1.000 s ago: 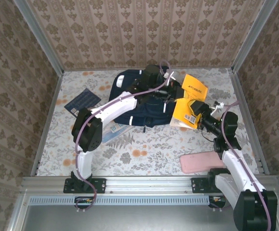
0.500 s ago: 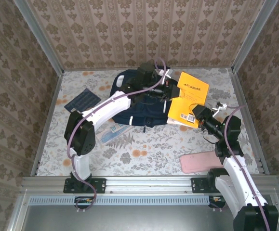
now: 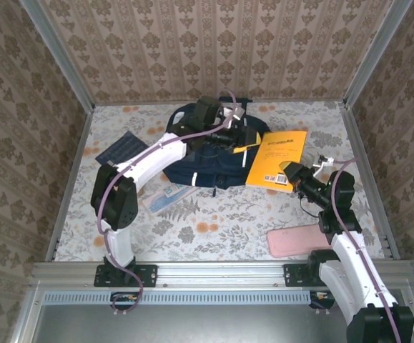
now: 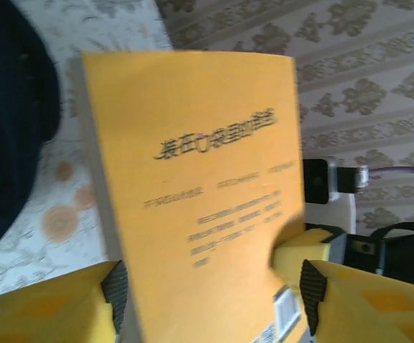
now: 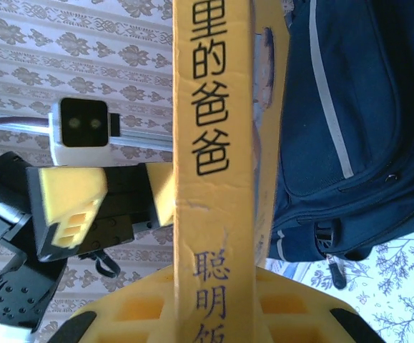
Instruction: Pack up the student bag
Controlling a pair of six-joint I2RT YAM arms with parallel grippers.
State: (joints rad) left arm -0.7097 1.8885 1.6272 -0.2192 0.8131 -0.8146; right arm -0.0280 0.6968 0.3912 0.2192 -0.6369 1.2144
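The student bag (image 3: 207, 161), a navy backpack with a pale stripe (image 5: 328, 107), lies at the back middle of the table. A yellow book (image 3: 279, 157) with black lettering is tilted just right of it. My right gripper (image 3: 293, 172) is shut on the book's near corner, and the spine (image 5: 210, 143) stands up between its fingers (image 5: 214, 304). My left gripper (image 3: 244, 137) hovers at the book's left edge above the bag. Its jaws are open, with both pads clear of the cover (image 4: 199, 179).
A pink pouch (image 3: 303, 241) lies near the right arm's base. A dark blue notebook (image 3: 123, 150) sits left of the bag, and a light blue flat item (image 3: 165, 196) is at the bag's front. Metal rails and patterned walls bound the table.
The book has dropped from upright to a flatter tilt. My right gripper has shut on it, and my left gripper has opened and drawn back toward the bag.
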